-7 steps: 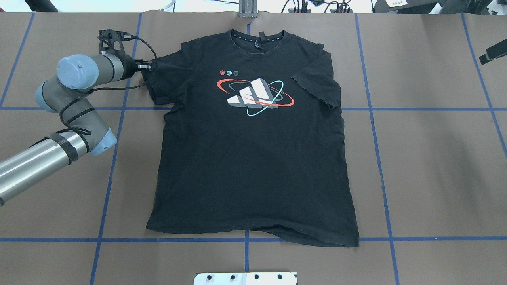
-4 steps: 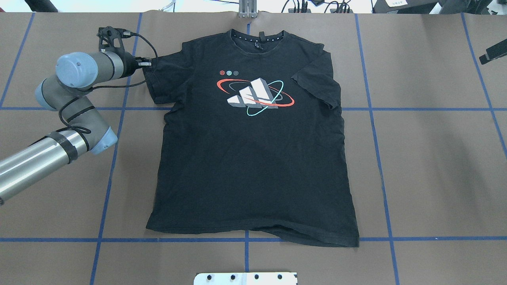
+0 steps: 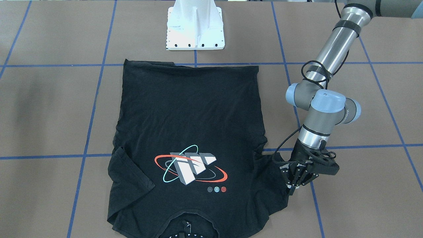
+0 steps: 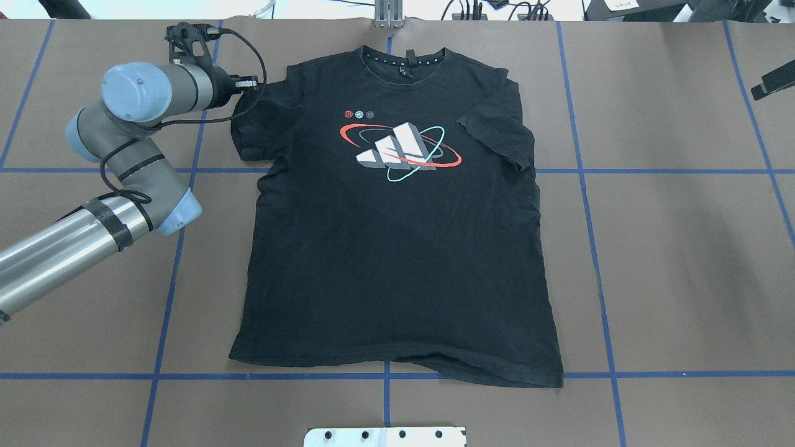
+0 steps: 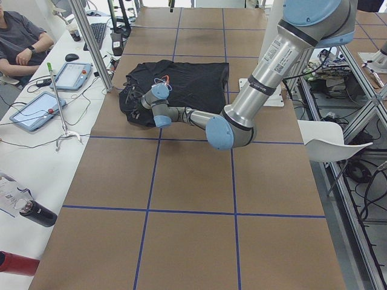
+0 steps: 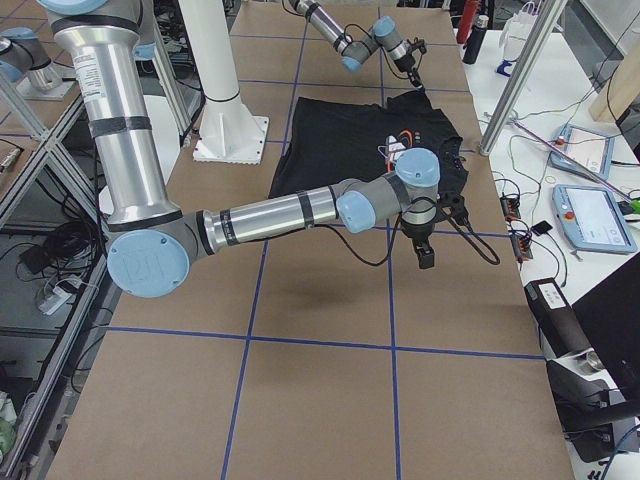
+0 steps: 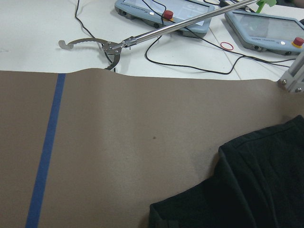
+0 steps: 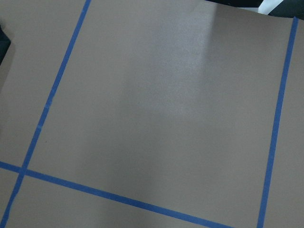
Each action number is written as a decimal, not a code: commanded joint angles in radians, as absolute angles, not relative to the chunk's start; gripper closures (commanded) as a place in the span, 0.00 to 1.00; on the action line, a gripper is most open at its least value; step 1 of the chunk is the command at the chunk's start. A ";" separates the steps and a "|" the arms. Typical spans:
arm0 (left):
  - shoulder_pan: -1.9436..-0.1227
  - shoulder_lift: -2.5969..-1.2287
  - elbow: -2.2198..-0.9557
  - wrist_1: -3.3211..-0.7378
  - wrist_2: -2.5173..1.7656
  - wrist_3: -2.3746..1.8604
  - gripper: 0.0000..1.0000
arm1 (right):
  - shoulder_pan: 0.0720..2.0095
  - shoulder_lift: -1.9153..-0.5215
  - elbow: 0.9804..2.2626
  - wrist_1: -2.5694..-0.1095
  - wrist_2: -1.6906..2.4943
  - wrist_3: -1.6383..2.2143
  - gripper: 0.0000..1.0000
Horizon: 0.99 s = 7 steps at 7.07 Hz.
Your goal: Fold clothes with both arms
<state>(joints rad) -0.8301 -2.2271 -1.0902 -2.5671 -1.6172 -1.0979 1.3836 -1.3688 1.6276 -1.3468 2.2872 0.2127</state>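
The black T-shirt [image 4: 397, 261] lies flat on the brown table, print [image 4: 400, 152] up and collar at the far edge. My left gripper [image 4: 250, 82] is at the outer edge of the shirt's left sleeve [image 4: 254, 124]. In the front-facing view its fingers [image 3: 291, 189] are pinched shut on that sleeve edge. The left wrist view shows only sleeve cloth [image 7: 251, 190] at the lower right, with no fingers. My right gripper [image 6: 427, 258] hangs above bare table beyond the shirt's right sleeve and shows as a dark shape [image 4: 772, 82] at the overhead view's edge. Its jaws are not readable.
The white base pedestal [image 3: 195, 29] stands at the near edge by the shirt's hem. Blue tape lines [image 4: 584, 171] grid the brown table. Past the far edge, a white desk holds tablets [image 7: 161, 12], cables and a grabber tool. A seated person [image 5: 21, 42] is there.
My left gripper has moved towards the far edge and to the right, and the sleeve's upper edge has been drawn along with it. The rest of the shirt is unchanged.
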 commanded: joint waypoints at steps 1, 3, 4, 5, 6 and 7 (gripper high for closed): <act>-0.792 -2.291 -1.181 -2.340 -1.612 -1.225 1.00 | 1.382 -1.368 1.628 -1.347 2.287 0.213 0.00; -0.735 -2.371 -1.172 -2.245 -1.571 -1.314 1.00 | 1.382 -1.368 1.626 -1.347 2.287 0.213 0.00; -0.727 -2.414 -1.136 -2.224 -1.568 -1.342 1.00 | 1.382 -1.368 1.626 -1.347 2.287 0.213 0.00; -0.726 -2.463 -1.077 -2.223 -1.566 -1.360 1.00 | 1.382 -1.368 1.625 -1.347 2.287 0.213 0.00; -0.719 -2.495 -1.028 -2.224 -1.557 -1.374 1.00 | 1.382 -1.368 1.624 -1.347 2.287 0.213 0.00; -0.710 -2.499 -1.013 -2.226 -1.525 -1.371 1.00 | 1.382 -1.368 1.624 -1.347 2.287 0.213 0.00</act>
<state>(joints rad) -0.7200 -2.4788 -1.0475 -2.2258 -1.5527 -1.3656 1.3822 -1.3683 1.6248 -1.3469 2.2872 0.2132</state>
